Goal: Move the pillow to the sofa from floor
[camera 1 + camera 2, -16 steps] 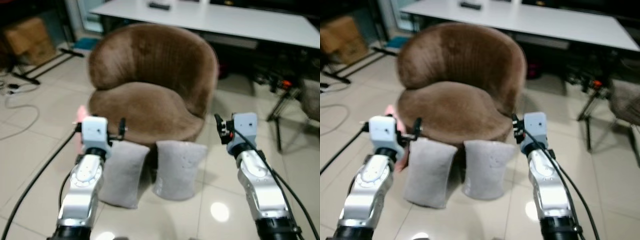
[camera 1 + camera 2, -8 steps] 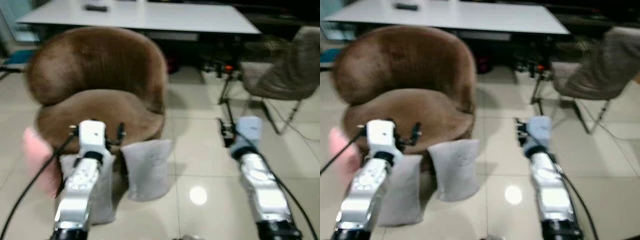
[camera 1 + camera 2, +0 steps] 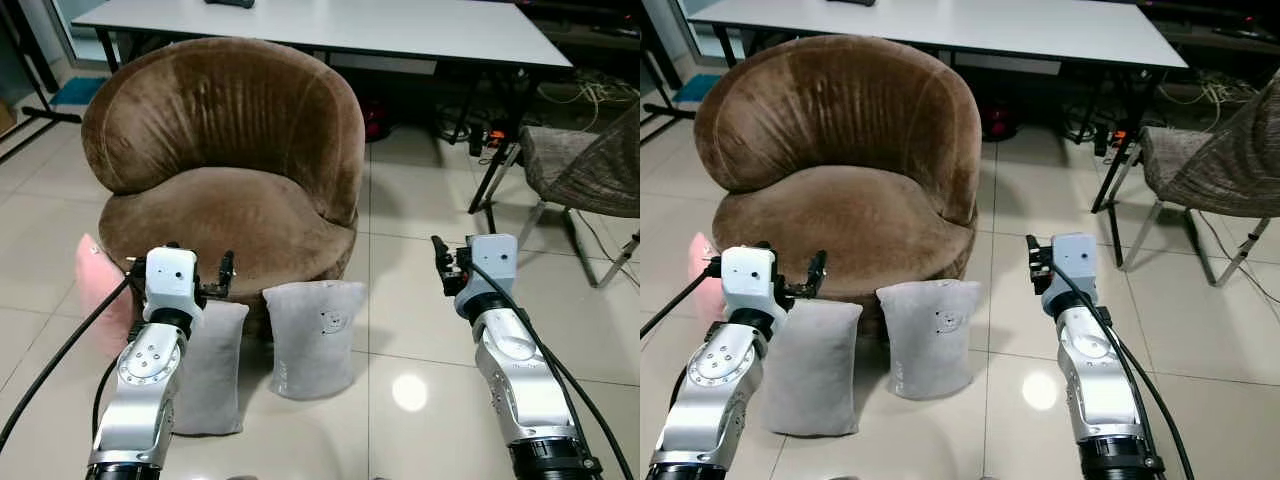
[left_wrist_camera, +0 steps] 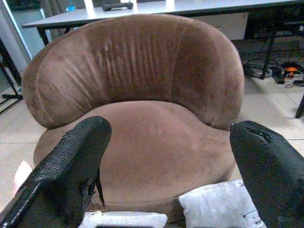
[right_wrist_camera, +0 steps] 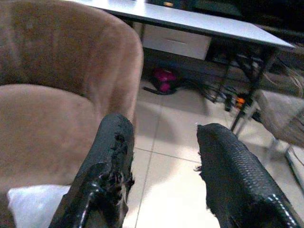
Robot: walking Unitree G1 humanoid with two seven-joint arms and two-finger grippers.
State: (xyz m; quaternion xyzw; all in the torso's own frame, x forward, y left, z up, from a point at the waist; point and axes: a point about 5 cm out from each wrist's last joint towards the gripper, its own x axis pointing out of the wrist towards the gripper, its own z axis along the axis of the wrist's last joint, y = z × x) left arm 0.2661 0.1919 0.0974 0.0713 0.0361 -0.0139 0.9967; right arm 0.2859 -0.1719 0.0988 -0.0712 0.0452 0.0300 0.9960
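Two grey pillows stand on the tiled floor, leaning against the front of a brown round sofa chair (image 3: 230, 150). The left grey pillow (image 3: 212, 365) is just below my left gripper (image 3: 180, 265), which hovers open in front of the seat edge. The right grey pillow (image 3: 312, 335) stands between my two arms. My right gripper (image 3: 445, 262) is open over bare floor, to the right of that pillow. In the left wrist view the left gripper (image 4: 171, 126) frames the seat, with pillow tops (image 4: 218, 209) low down.
A pink pillow (image 3: 100, 295) lies at the chair's left side. A long white table (image 3: 330, 25) stands behind the chair. A mesh chair on thin metal legs (image 3: 585, 170) is at the right, with cables under the table. Shiny tile floor (image 3: 410, 390) lies ahead.
The whole picture has swung sideways and back, so the camera moved. Both arms stay raised with the same open fingers. The pillows and the chair keep their places.
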